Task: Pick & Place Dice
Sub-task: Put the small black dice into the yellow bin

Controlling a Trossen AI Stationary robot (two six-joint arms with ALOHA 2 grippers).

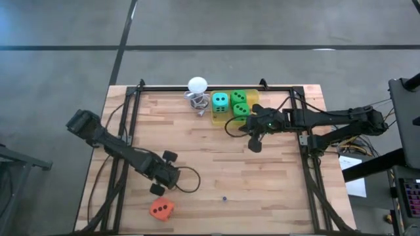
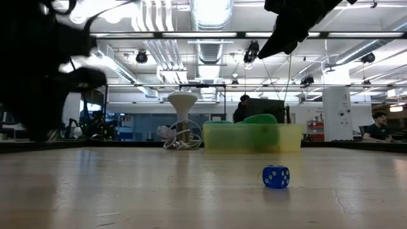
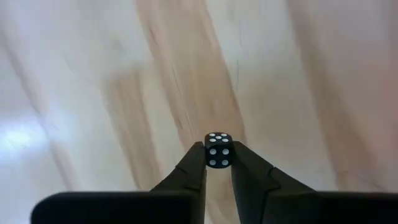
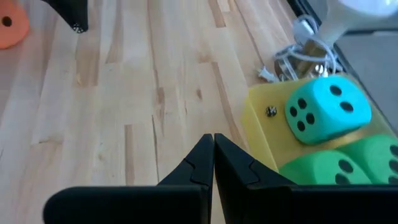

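A small black die [image 3: 218, 150] with white pips sits pinched between the left gripper's [image 3: 217, 163] fingertips, above bare wood; both wrist views show it, though from overhead the gripper [image 1: 159, 186] hides it. A small blue die [image 2: 276, 177] lies alone on the table [image 1: 275, 196], seen overhead only as a dark speck [image 1: 224, 198] near the front edge. The orange die [image 1: 161, 208] rests at the front, just beside the left gripper, and is cut off at the corner of the right wrist view [image 4: 9, 28]. The teal die [image 1: 220, 103] and two green dice [image 1: 239, 103] sit packed together in a yellow tray [image 1: 218, 118] at the back; in the low view the tray's wall blurs them into a green shape. Another tiny die [image 4: 271, 111] lies in the tray beside the teal die [image 4: 328, 110], too small to read. A white lamp with a coiled cord [image 1: 197, 88] is just beside the tray.

The left arm reaches low from the left edge toward the front. The right arm stretches in from the right, its gripper [image 4: 213, 155] hanging near the tray with fingers pressed together, holding nothing.
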